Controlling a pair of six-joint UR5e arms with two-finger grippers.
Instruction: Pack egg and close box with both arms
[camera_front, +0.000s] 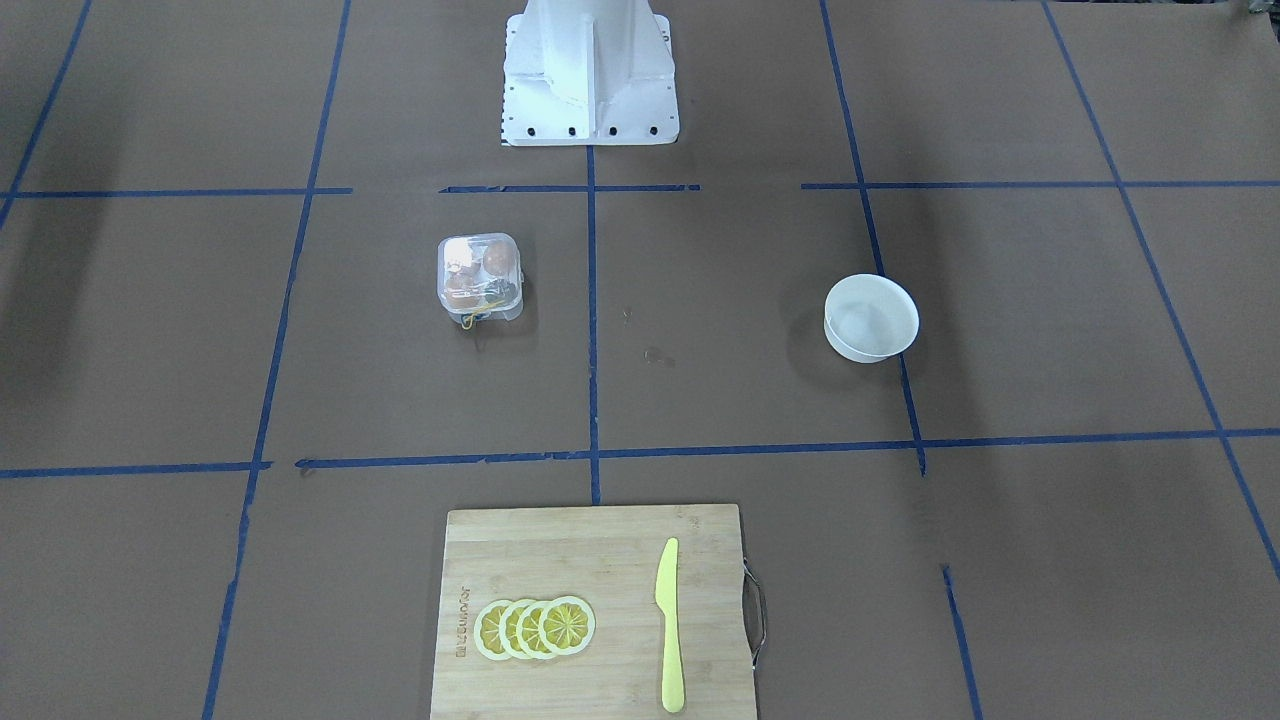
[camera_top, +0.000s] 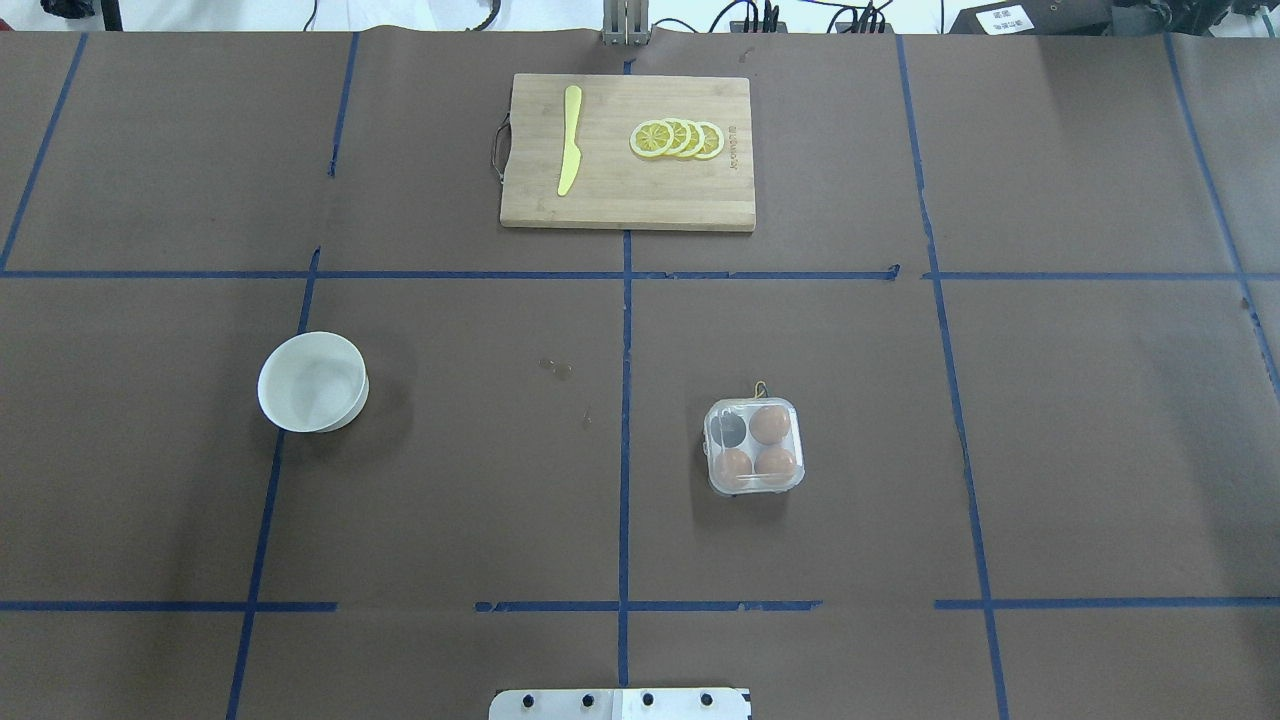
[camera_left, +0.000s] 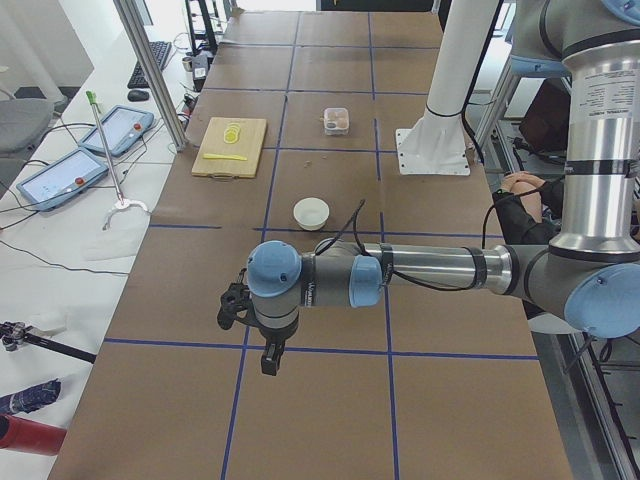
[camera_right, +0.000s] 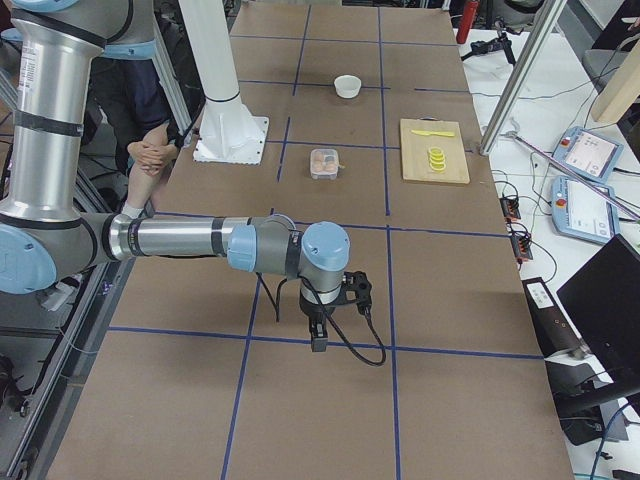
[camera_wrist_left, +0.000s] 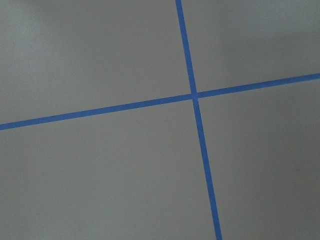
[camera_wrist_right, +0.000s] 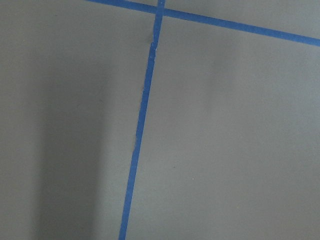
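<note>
The box (camera_top: 754, 446) stands right of the table's middle, its clear lid lying over the white tray. Three orange-brown eggs lie inside, one of them (camera_top: 770, 424) in a far cell; the fourth cell looks dark and empty. The box also shows in the front view (camera_front: 480, 278). Neither arm shows in the overhead or front view. In the left side view my left gripper (camera_left: 268, 358) hangs over bare table far from the box. In the right side view my right gripper (camera_right: 318, 335) does the same. I cannot tell whether either is open or shut.
An empty white bowl (camera_top: 313, 382) stands on the left half. A wooden cutting board (camera_top: 628, 200) at the far edge carries a yellow knife (camera_top: 570, 140) and lemon slices (camera_top: 678, 138). The white pedestal (camera_front: 590, 75) is at the robot's side. A person's hands (camera_right: 150, 155) rest beside it.
</note>
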